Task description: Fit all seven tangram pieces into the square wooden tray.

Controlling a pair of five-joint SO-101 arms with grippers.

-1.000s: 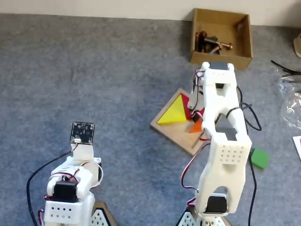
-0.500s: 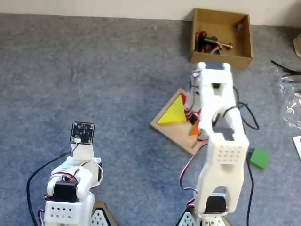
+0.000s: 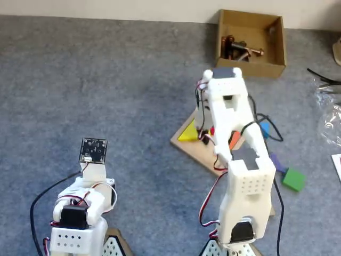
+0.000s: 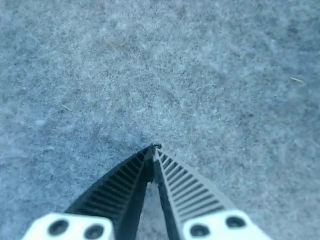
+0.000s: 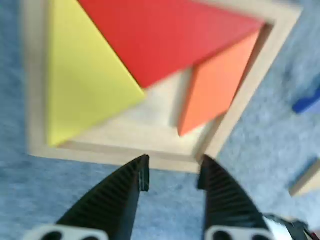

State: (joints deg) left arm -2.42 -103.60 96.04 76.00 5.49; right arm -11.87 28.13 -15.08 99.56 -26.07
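The square wooden tray (image 5: pixel 240 107) holds a yellow triangle (image 5: pixel 85 75), a red triangle (image 5: pixel 165 35) and an orange piece (image 5: pixel 215 85). My right gripper (image 5: pixel 172 175) hangs open and empty just off the tray's rim, over the carpet. In the high view the right arm (image 3: pixel 234 122) covers most of the tray (image 3: pixel 186 146); the yellow triangle (image 3: pixel 187 133) and orange piece (image 3: pixel 234 140) peek out. A blue piece (image 3: pixel 264 128), a purple piece (image 3: pixel 277 162) and a green piece (image 3: pixel 293 179) lie on the carpet to the tray's right. My left gripper (image 4: pixel 154 148) is shut over bare carpet.
A cardboard box (image 3: pixel 250 37) with small parts stands behind the tray. The left arm (image 3: pixel 80 208) sits at the front left. Cables and a plastic bag (image 3: pixel 330 122) lie at the right edge. Grey carpet stretches open to the left.
The right arm has swung left across the tray, hiding more of the yellow triangle and uncovering the blue and purple pieces. The left arm has stayed still.
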